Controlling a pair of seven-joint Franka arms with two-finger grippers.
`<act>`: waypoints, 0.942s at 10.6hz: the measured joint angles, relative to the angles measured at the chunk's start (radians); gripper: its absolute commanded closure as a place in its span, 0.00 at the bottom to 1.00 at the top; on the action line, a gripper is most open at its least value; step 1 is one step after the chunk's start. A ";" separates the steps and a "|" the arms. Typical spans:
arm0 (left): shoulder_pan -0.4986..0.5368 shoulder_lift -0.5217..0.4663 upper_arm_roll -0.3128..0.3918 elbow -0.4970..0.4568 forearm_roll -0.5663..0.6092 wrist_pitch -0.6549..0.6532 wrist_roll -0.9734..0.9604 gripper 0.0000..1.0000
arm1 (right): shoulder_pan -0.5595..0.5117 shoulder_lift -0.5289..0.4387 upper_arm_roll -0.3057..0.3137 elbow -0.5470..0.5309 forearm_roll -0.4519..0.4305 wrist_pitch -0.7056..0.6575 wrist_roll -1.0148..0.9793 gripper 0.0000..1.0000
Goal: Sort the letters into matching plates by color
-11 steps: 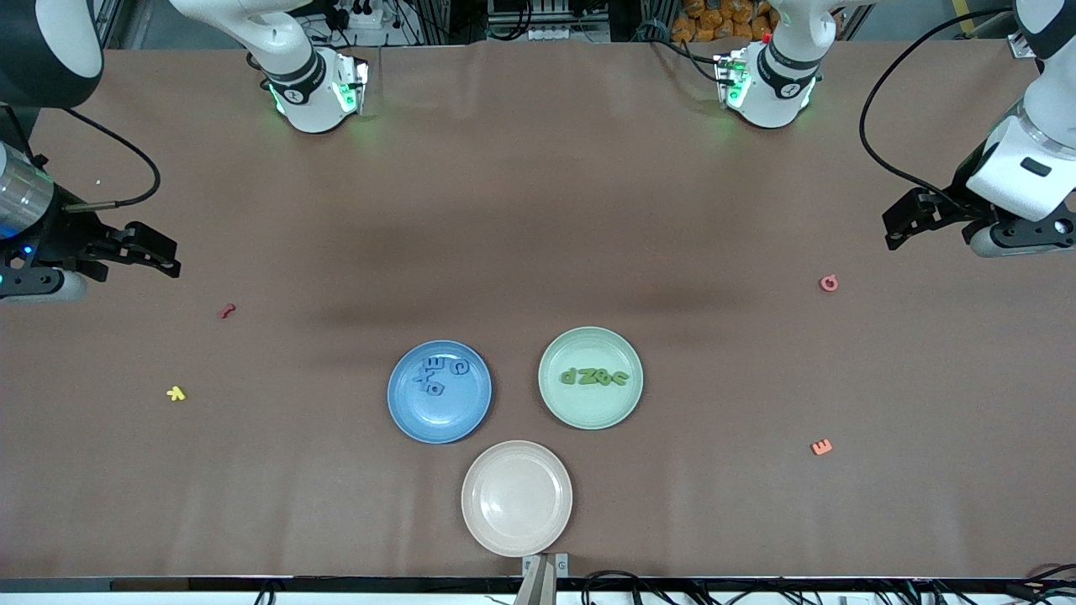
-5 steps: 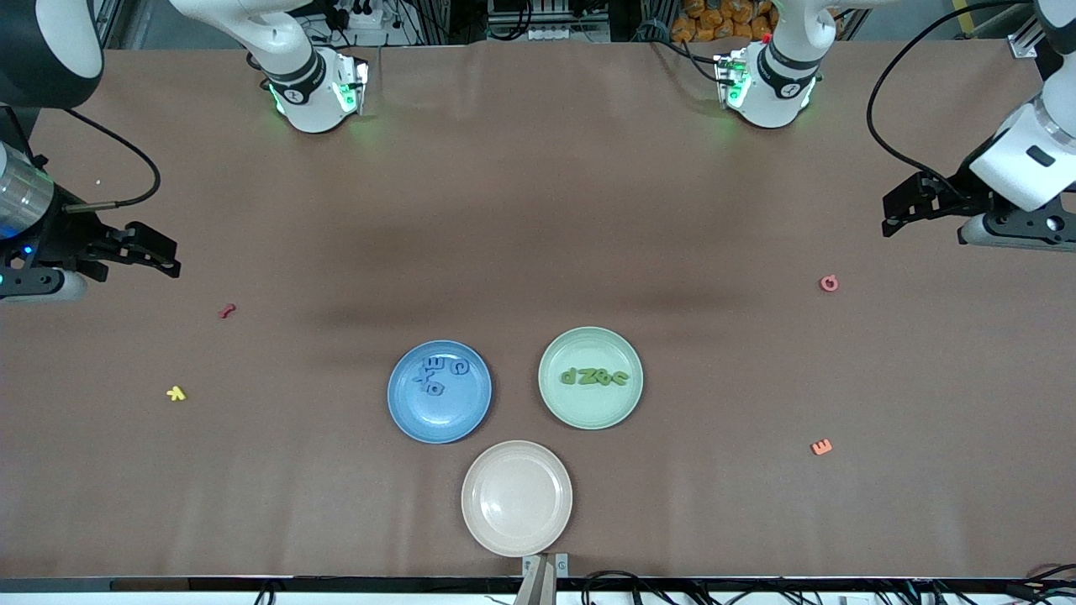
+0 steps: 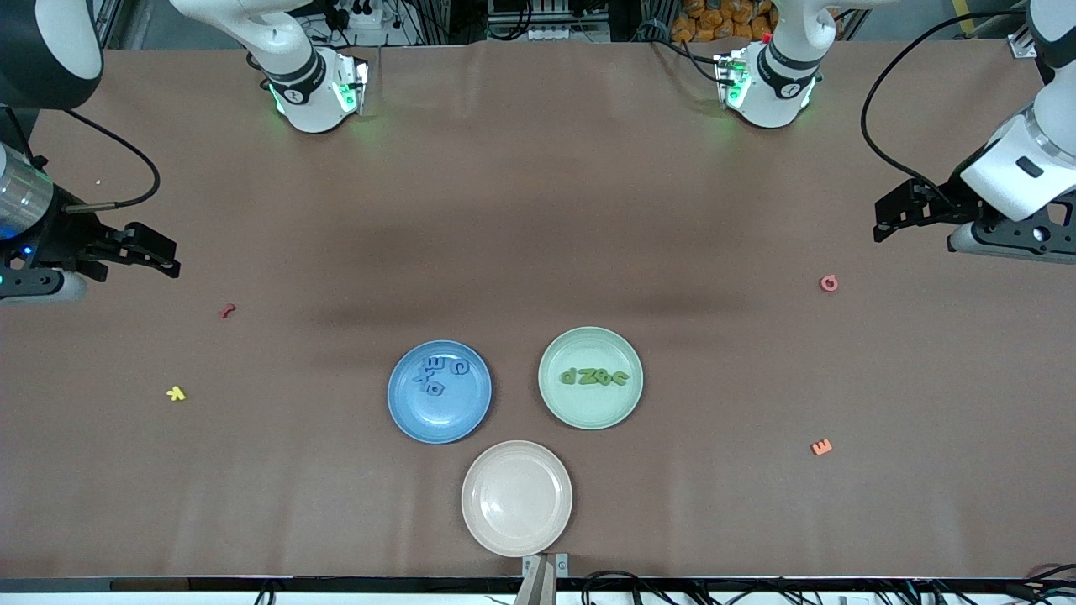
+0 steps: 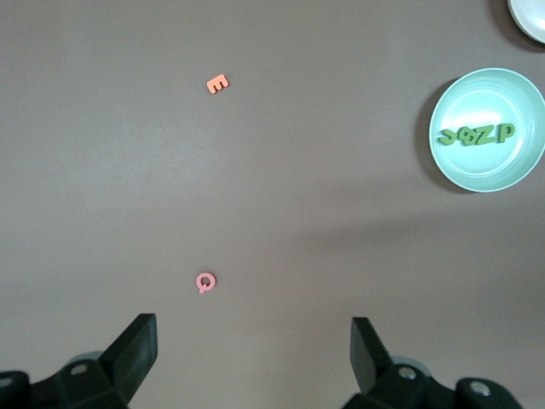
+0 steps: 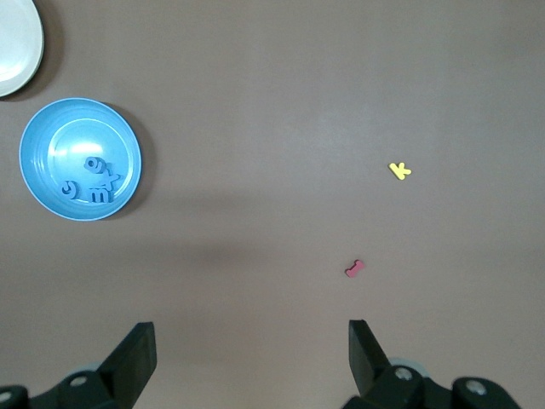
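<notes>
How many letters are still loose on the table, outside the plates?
4: red letter and yellow letter toward the right arm's end; pink letter and orange letter toward the left arm's end.

I can't read every blue letter (image 3: 437,375): they overlap in a clump toward twelve o'clock in the blue plate (image 3: 440,420). In the right wrist view only a sliver of the beige plate (image 5: 15,47) shows. The red letter (image 3: 226,310) is too small to identify.
</notes>
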 measured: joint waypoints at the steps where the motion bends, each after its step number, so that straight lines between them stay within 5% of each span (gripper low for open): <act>1: 0.000 0.009 -0.001 0.000 0.000 0.022 0.000 0.00 | 0.000 0.000 0.000 0.000 0.000 0.000 0.000 0.00; 10: 0.001 0.027 -0.023 0.011 0.030 0.066 -0.086 0.00 | -0.002 0.001 -0.001 -0.001 0.000 -0.001 0.000 0.00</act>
